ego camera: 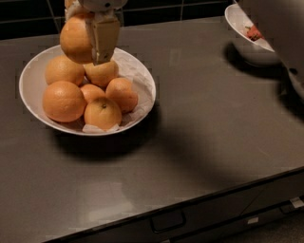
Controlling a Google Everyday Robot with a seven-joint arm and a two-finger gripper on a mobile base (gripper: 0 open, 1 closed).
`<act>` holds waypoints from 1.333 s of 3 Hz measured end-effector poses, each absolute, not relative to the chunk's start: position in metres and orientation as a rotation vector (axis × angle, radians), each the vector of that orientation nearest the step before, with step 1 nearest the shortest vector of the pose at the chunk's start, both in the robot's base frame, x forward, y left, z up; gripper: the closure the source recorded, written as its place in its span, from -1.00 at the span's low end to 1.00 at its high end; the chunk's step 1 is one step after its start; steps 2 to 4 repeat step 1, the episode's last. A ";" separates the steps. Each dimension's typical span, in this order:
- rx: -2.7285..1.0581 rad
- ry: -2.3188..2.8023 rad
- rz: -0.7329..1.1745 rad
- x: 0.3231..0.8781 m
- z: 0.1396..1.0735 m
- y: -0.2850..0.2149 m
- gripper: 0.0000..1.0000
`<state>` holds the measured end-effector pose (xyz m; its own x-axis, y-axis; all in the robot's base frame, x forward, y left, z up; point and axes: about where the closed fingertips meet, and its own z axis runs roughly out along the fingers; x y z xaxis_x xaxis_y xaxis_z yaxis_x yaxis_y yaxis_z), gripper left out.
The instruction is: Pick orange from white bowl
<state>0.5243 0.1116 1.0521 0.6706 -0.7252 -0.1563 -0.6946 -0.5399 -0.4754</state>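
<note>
This looks like a kitchen: a dark counter (pixel 204 142) backed by dark wall tiles (pixel 156 8) at the far edge, a drawer handle (pixel 167 221) along the near front, a white bowl (pixel 31 78) of fruit at left with the gripper (pixel 92 45) gripping an orange (pixel 73 40) just above it, and a smaller bowl (pixel 249 51) far right.

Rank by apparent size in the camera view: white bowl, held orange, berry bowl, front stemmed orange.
1. white bowl
2. berry bowl, partly hidden, so its rank is unsure
3. orange, gripped by the claw above the white bowl; possibly nearer the camera
4. stemmed orange
</note>
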 end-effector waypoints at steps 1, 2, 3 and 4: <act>-2.350 1.082 -0.148 0.509 1.085 0.111 1.00; -2.350 1.082 -0.148 0.509 1.085 0.111 1.00; -2.350 1.082 -0.148 0.509 1.085 0.111 1.00; -2.350 1.082 -0.148 0.509 1.085 0.111 1.00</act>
